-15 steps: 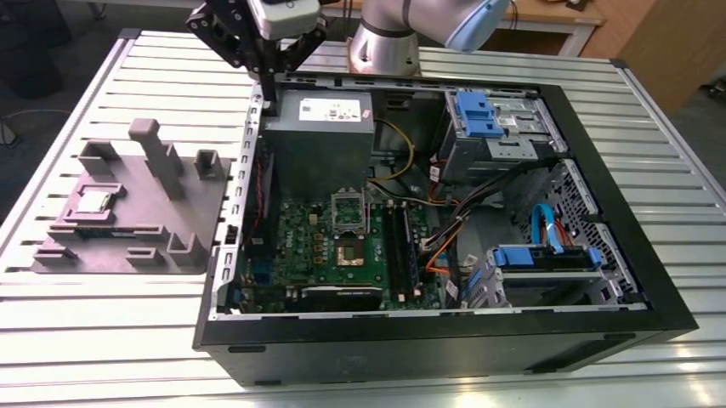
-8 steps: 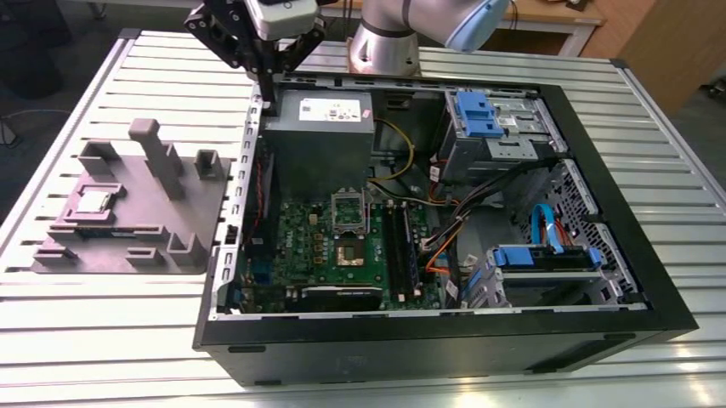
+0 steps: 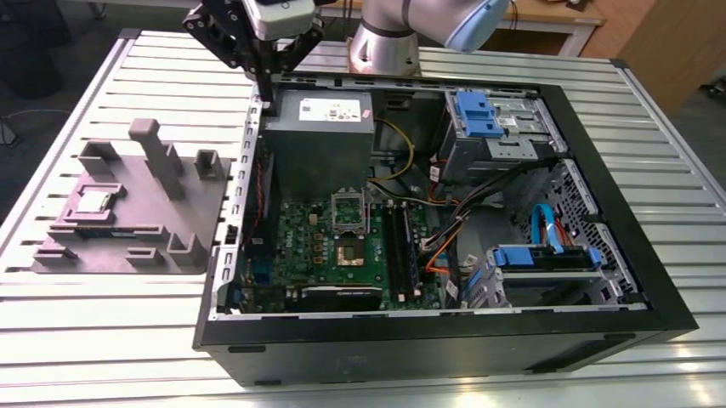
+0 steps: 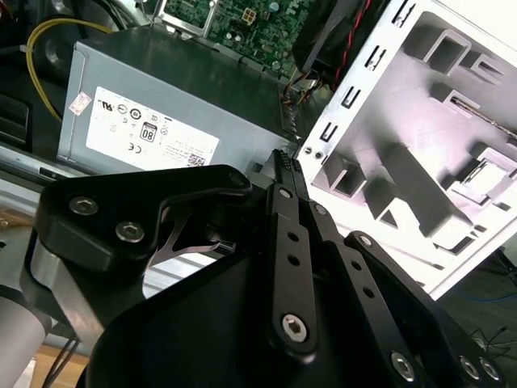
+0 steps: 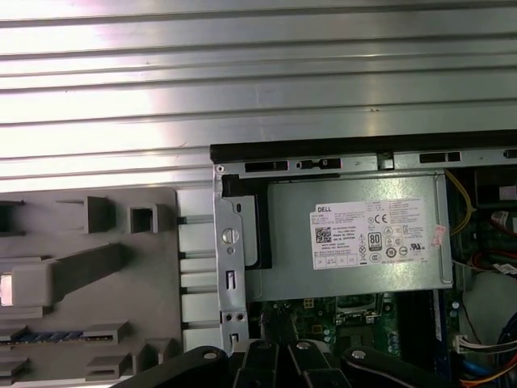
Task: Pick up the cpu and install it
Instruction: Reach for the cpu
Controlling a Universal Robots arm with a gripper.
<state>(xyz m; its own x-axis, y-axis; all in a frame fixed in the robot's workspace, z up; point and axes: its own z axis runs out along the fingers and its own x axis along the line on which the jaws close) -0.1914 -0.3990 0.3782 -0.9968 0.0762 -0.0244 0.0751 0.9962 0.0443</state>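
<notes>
cpu (image 3: 91,201) lying flat, top up, on grey fixture (image 3: 204,217), end effector (image 3: 270,95) seemingly pressed together, well apart

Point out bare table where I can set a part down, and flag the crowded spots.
Bare table slats lie on the near side of the grey fixture and beyond it. Crowded: the strip between fixture and computer case, and the case corner under the gripper.
</notes>
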